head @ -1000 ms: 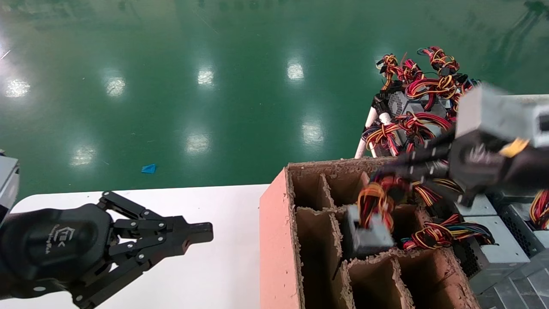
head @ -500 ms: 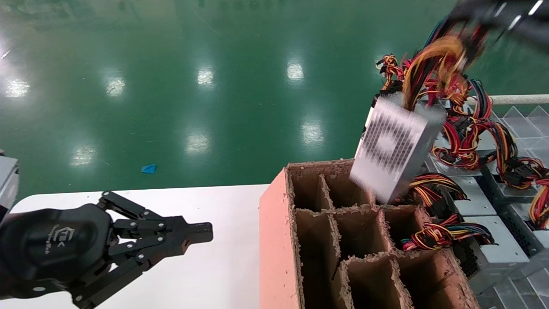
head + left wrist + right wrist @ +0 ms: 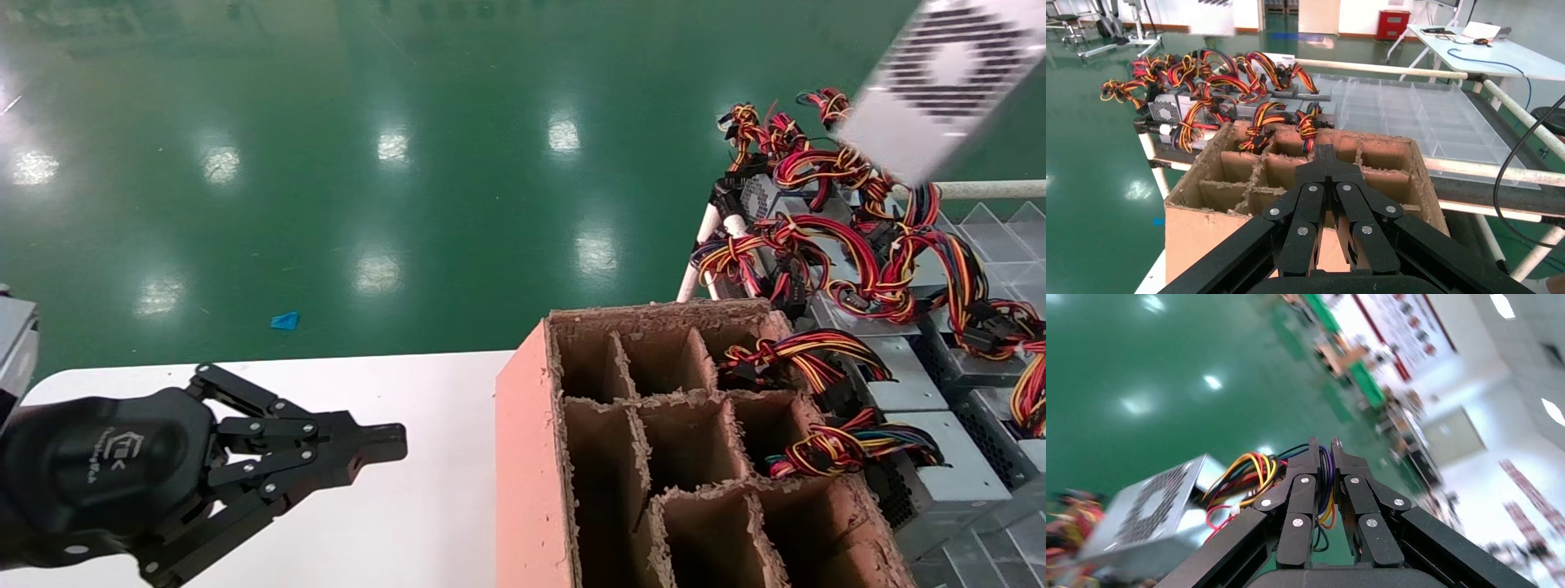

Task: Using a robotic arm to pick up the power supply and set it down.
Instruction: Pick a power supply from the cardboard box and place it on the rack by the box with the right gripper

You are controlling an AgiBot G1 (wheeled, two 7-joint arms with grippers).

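The power supply (image 3: 940, 82), a silver-grey box with a perforated vent face, hangs tilted high at the upper right of the head view, above the rack. In the right wrist view the power supply (image 3: 1150, 520) dangles below my right gripper (image 3: 1322, 453), which is shut on its bundle of coloured wires (image 3: 1248, 468). The right gripper itself lies outside the head view. My left gripper (image 3: 392, 441) is shut with nothing in it, parked over the white table (image 3: 409, 523), pointing at the cardboard box.
A pink cardboard box (image 3: 527, 474) with paper dividers stands at the table's right edge. Beyond it a rack holds several more power supplies (image 3: 940, 482) with tangled wires (image 3: 858, 245). Clear plastic trays (image 3: 1413, 110) lie behind. Green floor is beyond.
The power supply rose out of a cardboard box compartment and swung up and to the right. The right arm left the head view. The left arm stayed still.
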